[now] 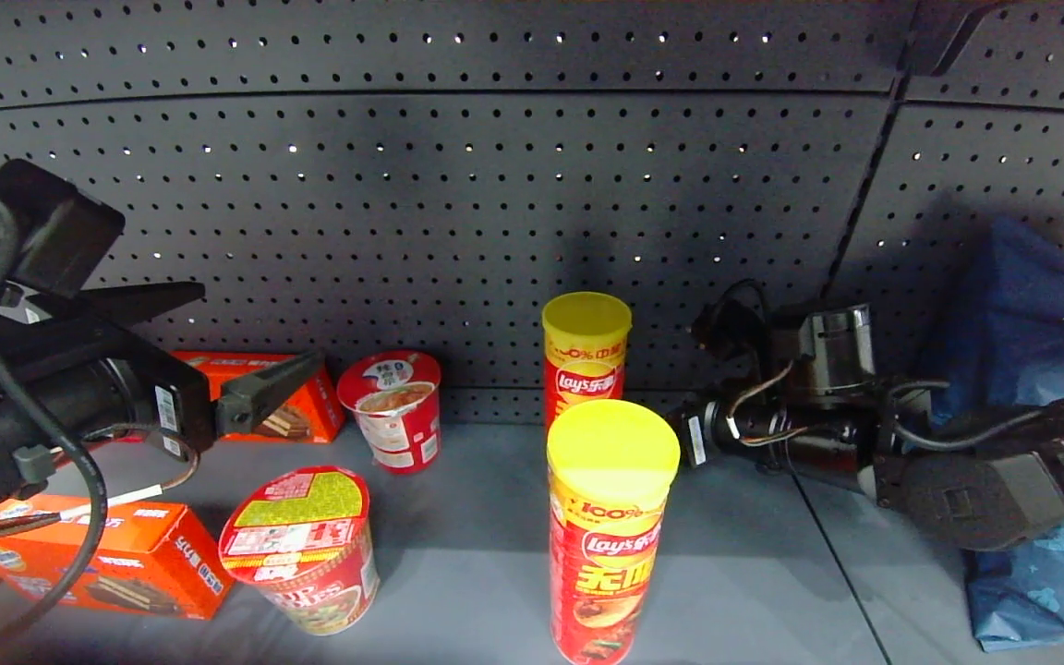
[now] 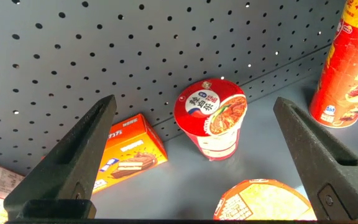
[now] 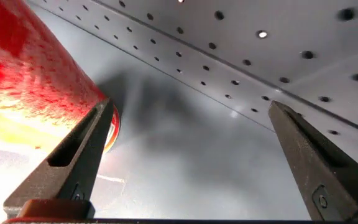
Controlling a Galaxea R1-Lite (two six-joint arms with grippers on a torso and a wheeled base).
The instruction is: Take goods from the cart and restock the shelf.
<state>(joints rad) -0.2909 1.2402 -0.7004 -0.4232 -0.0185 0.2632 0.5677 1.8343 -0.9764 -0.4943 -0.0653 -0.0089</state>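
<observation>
Both spread wide — left pincer [image 2: 194,102] facing tapered cup [image 2: 211,118], right pincer [image 3: 191,104] beside glossy cylindrical can [image 3: 23,68].

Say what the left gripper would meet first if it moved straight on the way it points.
Probably the rear noodle cup, centred between the fingers of the open left gripper and standing just before the pegboard. The nearer cup seems off that line, though depth is unclear.

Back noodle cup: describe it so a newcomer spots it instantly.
Find the dark pegboard wall behind the grey shelf. Near its foot, between an orange box and a yellow-lidded can, stands the back noodle cup. Unlike the front cup, its lid has no green.
</observation>
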